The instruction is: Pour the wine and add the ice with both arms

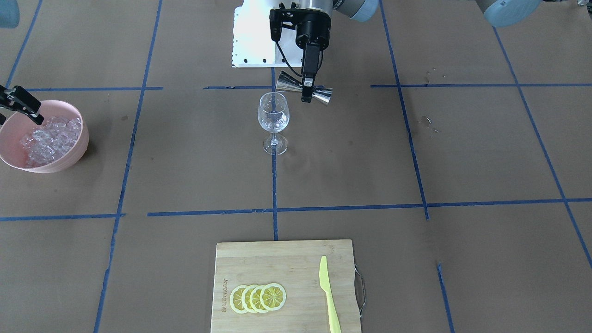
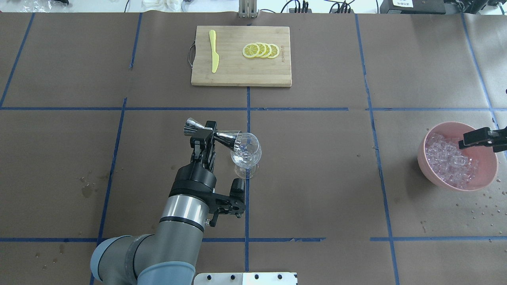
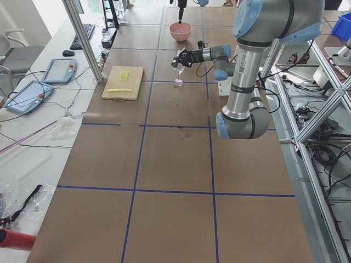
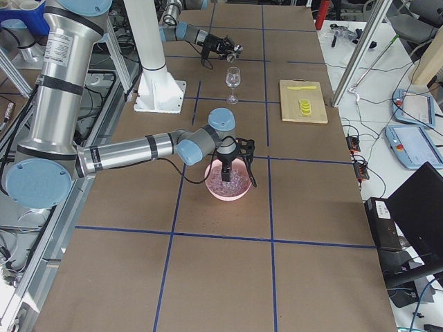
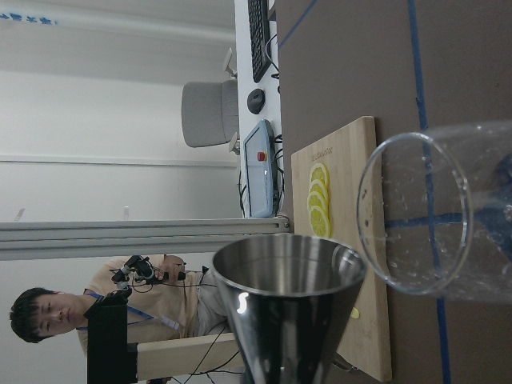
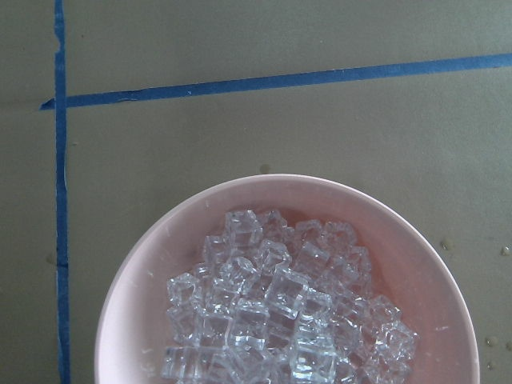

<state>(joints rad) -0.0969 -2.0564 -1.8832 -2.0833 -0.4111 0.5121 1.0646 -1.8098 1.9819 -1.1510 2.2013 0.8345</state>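
Left tool (image 2: 206, 132) clamped on steel jigger (image 2: 226, 137), tipped at wine glass (image 2: 246, 152) rim. Right tool (image 2: 471, 141) spread above ice (image 2: 447, 158) in pink bowl (image 2: 435, 128). Brown counter (image 2: 317, 178), blue tape grid; lab benches beyond.

The wine glass (image 2: 246, 152) stood just beside the jigger (image 2: 227, 137) in my left jaws; ahead, desk (image 2: 222, 99) ran unbroken to the cutting board (image 2: 237, 75). Below my right jaws, the bowl (image 2: 447, 127) ringed the ice (image 2: 447, 160).

The brown table (image 2: 317, 178) carries a wine glass (image 2: 246, 152) near its middle. A pink bowl (image 2: 486, 168) stands by its right end, a cutting board (image 2: 237, 73) at the operators' edge.
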